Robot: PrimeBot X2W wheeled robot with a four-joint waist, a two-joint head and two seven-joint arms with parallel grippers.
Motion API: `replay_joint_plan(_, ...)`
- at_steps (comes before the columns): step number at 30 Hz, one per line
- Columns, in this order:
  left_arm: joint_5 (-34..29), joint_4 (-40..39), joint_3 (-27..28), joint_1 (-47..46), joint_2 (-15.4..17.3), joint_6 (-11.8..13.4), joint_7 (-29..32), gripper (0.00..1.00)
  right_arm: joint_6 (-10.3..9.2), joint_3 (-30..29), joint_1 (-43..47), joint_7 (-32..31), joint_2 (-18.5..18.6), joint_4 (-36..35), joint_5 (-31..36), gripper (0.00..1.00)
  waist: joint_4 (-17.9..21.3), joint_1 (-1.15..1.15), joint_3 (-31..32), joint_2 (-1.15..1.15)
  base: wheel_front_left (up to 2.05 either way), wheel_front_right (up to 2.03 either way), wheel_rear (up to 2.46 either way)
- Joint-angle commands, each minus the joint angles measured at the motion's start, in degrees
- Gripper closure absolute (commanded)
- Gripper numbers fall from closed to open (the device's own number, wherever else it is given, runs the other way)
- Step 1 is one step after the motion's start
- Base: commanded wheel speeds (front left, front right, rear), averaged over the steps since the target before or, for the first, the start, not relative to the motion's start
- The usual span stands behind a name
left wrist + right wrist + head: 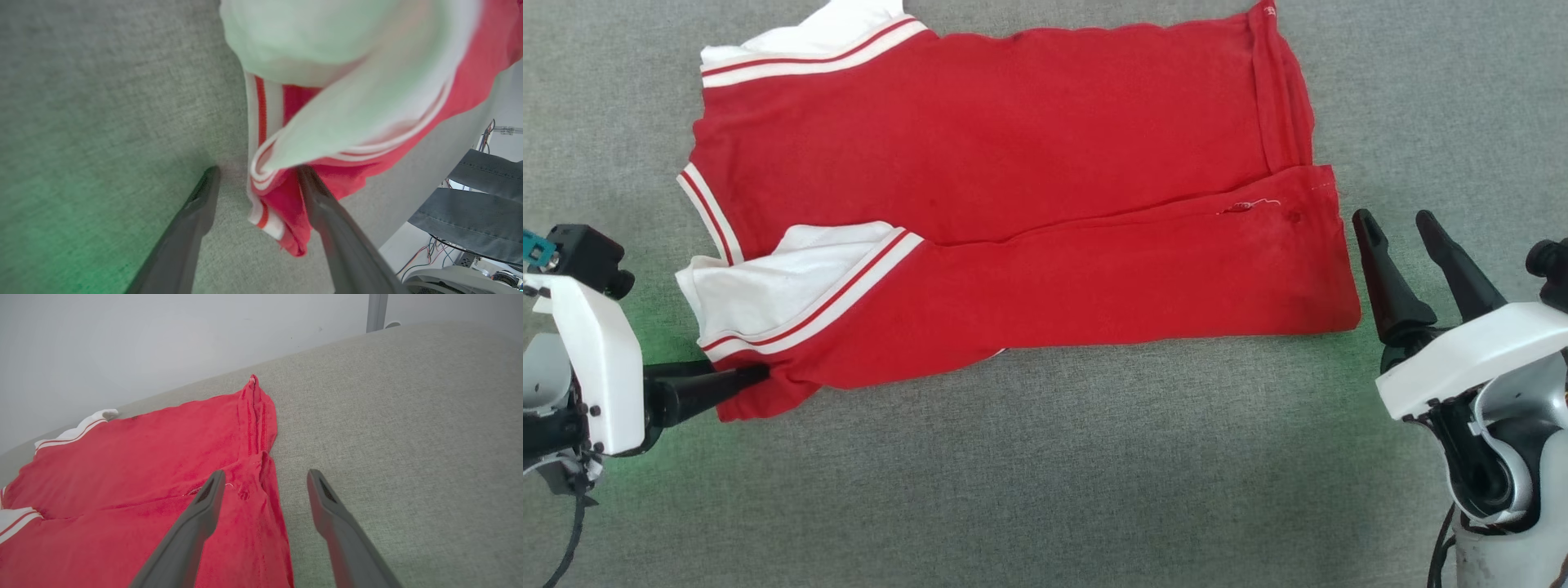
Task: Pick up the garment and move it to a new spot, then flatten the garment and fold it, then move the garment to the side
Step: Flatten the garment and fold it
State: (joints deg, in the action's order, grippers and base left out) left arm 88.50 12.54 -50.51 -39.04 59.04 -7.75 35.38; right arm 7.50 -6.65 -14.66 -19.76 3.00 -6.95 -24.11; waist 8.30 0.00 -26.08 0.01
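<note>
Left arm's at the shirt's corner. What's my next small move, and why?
Probably close the left gripper: its open fingers straddle the near corner of the garment, with fabric between them. The right gripper stands open just beside the other end, not touching.

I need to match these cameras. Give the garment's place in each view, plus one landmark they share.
Head view: the garment lies across the upper middle on the grey surface.
Left wrist view: upper right, one corner between the left gripper's open fingers.
Right wrist view: left half, hem beside the right gripper.
Shared landmark: the near white sleeve.
</note>
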Motion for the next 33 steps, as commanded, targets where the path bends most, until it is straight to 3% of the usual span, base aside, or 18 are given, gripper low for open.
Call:
replay_joint_plan(1,0.1,0.5,-2.9,1.9,-6.1,0.5,0.4,0.35,-0.03,0.2,0.4,-0.7,-0.1,-0.5,0.6,0.0,0.1,0.0,-0.3,-0.01,0.0,0.0,0.0)
replay_joint_plan(2,0.2,0.2,-2.9,1.6,-6.4,0.5,0.6,0.81,-0.03,0.5,0.5,-1.4,0.1,-0.8,0.8,0.0,0.2,0.0,-0.4,-0.01,0.0,0.0,0.0)
replay_joint_plan(3,0.5,0.0,-2.9,1.5,-6.4,0.4,0.8,1.0,-0.03,0.9,0.6,-2.3,0.5,-1.1,1.2,0.0,0.2,0.0,-0.6,-0.01,0.0,0.0,0.0)
replay_joint_plan(6,0.5,-0.6,-2.8,1.3,-6.3,0.3,0.9,1.0,-0.03,2.2,0.9,-4.8,1.8,-1.5,2.1,0.0,0.2,0.0,-0.9,-0.01,0.0,0.0,0.0)
replay_joint_plan(13,1.7,-2.1,-0.7,0.9,-4.8,0.4,-0.9,1.0,-0.03,6.9,1.8,-18.3,6.8,-3.8,4.1,0.0,-0.3,0.0,-1.7,-0.01,0.0,0.0,0.0)
replay_joint_plan(23,-2.5,-6.5,-0.2,-0.5,-3.4,0.4,-4.4,1.0,-0.03,9.3,-1.1,-33.1,9.2,-2.7,7.9,0.0,-1.7,0.0,-3.6,-0.01,0.0,0.0,0.0)
replay_joint_plan(24,-2.4,-6.8,-0.3,-0.5,-3.5,0.4,-4.7,1.0,-0.03,9.5,-1.3,-33.8,9.0,-2.4,7.7,0.13,-1.8,0.0,-3.7,-0.01,0.0,0.0,0.0)
replay_joint_plan(25,-2.4,-7.1,-0.3,-0.5,-3.6,0.4,-5.0,1.0,-0.03,9.9,-1.4,-34.5,9.0,-2.2,7.6,0.61,-2.0,0.0,-3.7,-0.01,0.0,0.0,0.0)
replay_joint_plan(26,-2.4,-7.4,-0.3,-0.4,-3.7,0.4,-5.4,1.0,-0.03,9.7,-1.5,-34.8,8.9,-2.1,7.9,1.0,-2.1,0.0,-3.7,-0.01,0.0,0.0,0.0)
replay_joint_plan(33,-4.8,-10.6,-0.3,1.3,-1.8,0.4,-10.9,1.0,-0.08,8.1,-0.6,-34.1,8.9,-2.9,8.3,1.0,-2.9,0.0,-2.6,-0.01,0.0,0.0,0.0)
